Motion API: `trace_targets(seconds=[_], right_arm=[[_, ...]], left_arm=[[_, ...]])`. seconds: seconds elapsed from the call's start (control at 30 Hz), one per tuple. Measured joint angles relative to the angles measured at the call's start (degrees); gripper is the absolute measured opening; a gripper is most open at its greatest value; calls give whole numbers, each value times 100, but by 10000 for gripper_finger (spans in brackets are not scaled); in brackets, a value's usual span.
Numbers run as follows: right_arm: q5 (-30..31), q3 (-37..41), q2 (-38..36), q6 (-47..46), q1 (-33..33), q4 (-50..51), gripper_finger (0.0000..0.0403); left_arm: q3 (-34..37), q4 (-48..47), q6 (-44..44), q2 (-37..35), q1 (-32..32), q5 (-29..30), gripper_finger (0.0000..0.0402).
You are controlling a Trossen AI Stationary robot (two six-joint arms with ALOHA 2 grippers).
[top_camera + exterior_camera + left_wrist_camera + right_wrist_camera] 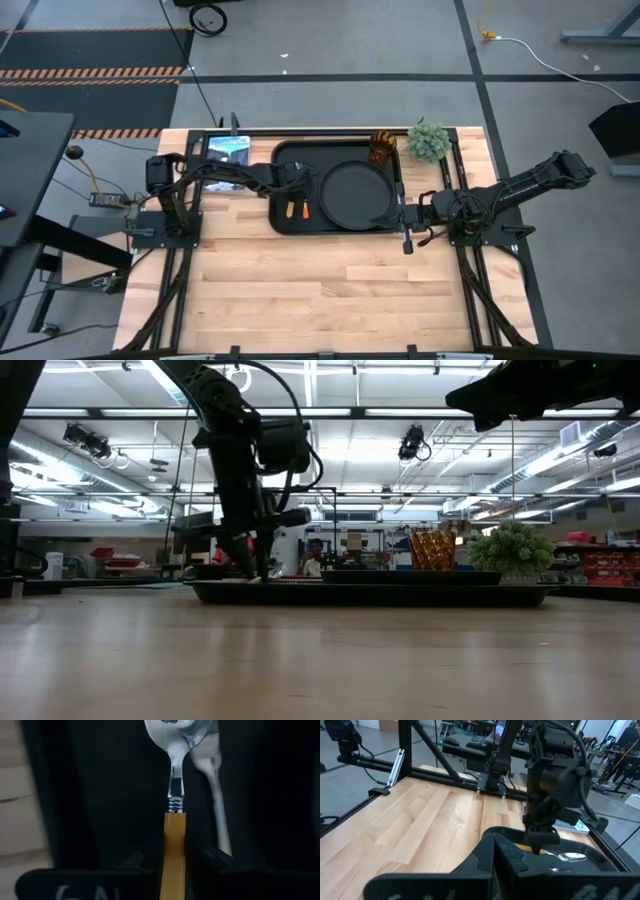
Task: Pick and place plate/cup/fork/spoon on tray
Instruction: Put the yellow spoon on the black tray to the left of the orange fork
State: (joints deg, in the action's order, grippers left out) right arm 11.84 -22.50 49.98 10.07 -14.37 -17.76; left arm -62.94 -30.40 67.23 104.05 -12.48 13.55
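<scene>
I've got the left gripper (172, 865) down over the tray's (285, 152) left end, jaws clamped on the spoon (174, 795) by its orange handle, bowl pointing straight ahead along the jaws. Fork (291, 210) lies parallel just beside. Right gripper (404, 222) parked at the tray's right edge, its jaws shut.

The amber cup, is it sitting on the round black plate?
No, the cup stands in the tray's far corner, apart from the plate.
</scene>
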Motion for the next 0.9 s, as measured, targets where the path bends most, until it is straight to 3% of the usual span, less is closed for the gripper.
trace_targets(seconds=[0.73, 0.9], right_arm=[[0, 0, 87, 0, -2, -50, 9], [0, 0, 87, 0, -3, -46, 9]], left_arm=[[-6, 143, 151, 284, -60, -252, 76], [-4, 145, 141, 287, -60, -246, 94]])
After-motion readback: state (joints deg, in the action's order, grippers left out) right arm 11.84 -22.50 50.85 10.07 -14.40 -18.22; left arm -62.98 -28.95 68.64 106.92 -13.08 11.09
